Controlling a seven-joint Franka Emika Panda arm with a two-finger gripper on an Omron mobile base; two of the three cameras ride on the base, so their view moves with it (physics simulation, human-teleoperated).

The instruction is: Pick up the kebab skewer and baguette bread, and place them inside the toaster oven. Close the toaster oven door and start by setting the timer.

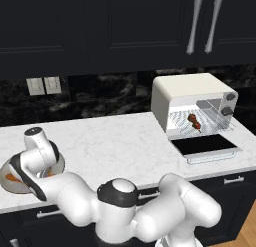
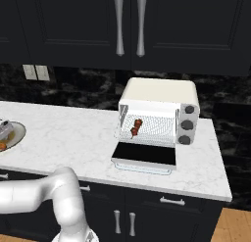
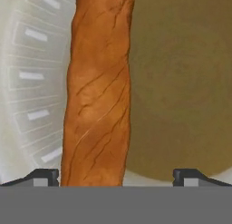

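The baguette bread [image 3: 97,91], a long orange-brown loaf, lies on a pale ribbed plate [image 3: 31,82] and runs straight up the hand view. My gripper [image 3: 116,175] hangs close over it, open, its two dark tips on either side of the loaf, which sits nearer the left tip. In the left base view the arm bends down over that plate [image 1: 6,170] at the counter's left end. The kebab skewer [image 1: 194,121] rests on the wire rack inside the cream toaster oven [image 1: 185,88]. The toaster oven door [image 1: 205,145] lies folded down flat.
The oven [image 2: 157,91] stands at the right end of the white marble counter [image 1: 115,146], its round knobs [image 2: 186,117] on its right side. Dark upper cabinets with long handles [image 1: 194,23] hang above. Wall outlets [image 1: 44,85] sit on the black backsplash.
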